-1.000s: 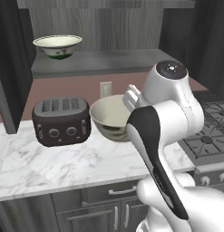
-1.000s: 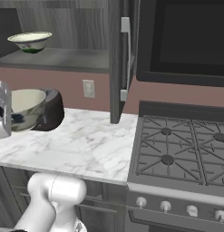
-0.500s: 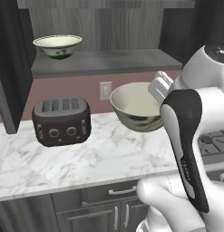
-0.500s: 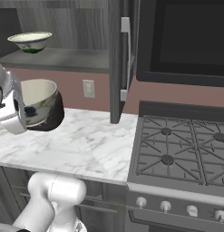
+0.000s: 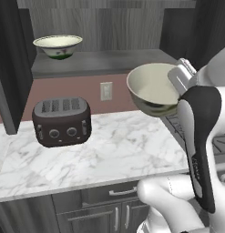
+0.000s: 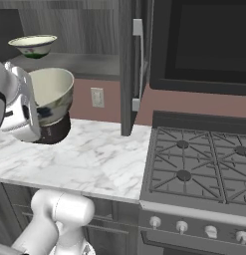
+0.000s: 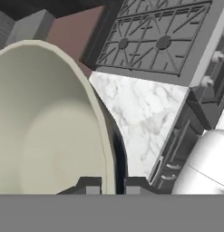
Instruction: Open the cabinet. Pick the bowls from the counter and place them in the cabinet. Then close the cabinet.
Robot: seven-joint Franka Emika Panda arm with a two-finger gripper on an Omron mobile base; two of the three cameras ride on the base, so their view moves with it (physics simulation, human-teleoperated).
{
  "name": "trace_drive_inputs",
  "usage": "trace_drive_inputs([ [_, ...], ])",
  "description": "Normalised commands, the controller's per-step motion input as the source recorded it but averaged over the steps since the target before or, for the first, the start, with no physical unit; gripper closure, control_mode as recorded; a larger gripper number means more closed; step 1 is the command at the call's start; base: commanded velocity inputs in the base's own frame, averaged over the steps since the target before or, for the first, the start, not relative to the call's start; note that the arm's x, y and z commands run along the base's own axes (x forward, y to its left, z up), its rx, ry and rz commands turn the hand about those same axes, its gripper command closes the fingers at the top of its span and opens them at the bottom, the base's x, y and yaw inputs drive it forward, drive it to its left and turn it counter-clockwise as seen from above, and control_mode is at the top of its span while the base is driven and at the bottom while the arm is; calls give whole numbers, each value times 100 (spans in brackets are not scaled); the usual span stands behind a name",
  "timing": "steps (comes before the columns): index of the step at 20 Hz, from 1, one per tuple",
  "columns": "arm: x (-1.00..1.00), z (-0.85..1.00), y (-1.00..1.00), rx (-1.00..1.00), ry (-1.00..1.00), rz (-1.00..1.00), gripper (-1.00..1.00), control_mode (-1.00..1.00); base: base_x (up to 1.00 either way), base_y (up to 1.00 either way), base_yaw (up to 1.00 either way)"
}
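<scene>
The larger beige-grey bowl [image 5: 154, 89] hangs tilted in the air above the marble counter [image 5: 109, 150], level with the bottom shelf of the open cabinet [image 5: 102, 62]. My gripper [image 5: 176, 80] is shut on its right rim. In the hand view the two fingertips [image 7: 89, 186] pinch the rim of this bowl [image 7: 45, 122], whose cream inside faces the camera. From the right base view the bowl [image 6: 51, 92] sits just behind the gripper [image 6: 31, 102]. The smaller whitish bowl [image 5: 58, 46] with a green mark stands on the cabinet shelf at the left, also in the right base view [image 6: 34, 45].
A dark toaster [image 5: 62, 121] stands on the counter below the shelf. The cabinet's right door [image 6: 131, 64] juts out open, with its silver handle [image 6: 138, 63]. A black gas stove [image 6: 199, 159] lies to the right, a dark microwave [image 6: 204, 40] above it.
The arm has carried the larger bowl upward and to the right, from low beside the toaster to shelf height, still gripped. The small bowl and toaster have not moved.
</scene>
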Motion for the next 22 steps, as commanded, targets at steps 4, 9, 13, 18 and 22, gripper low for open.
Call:
trace_drive_inputs([
  [4,0,37,-25,0,-6,-3,100,-100,0,0,0],
  [9,10,38,-7,0,-2,-3,100,-100,0,0,0],
  [13,25,36,0,0,-1,-4,100,-100,0,0,0],
  [18,33,23,-4,0,-1,-7,100,-100,0,0,0],
  [22,17,11,-1,0,-10,-4,100,-100,0,0,0],
])
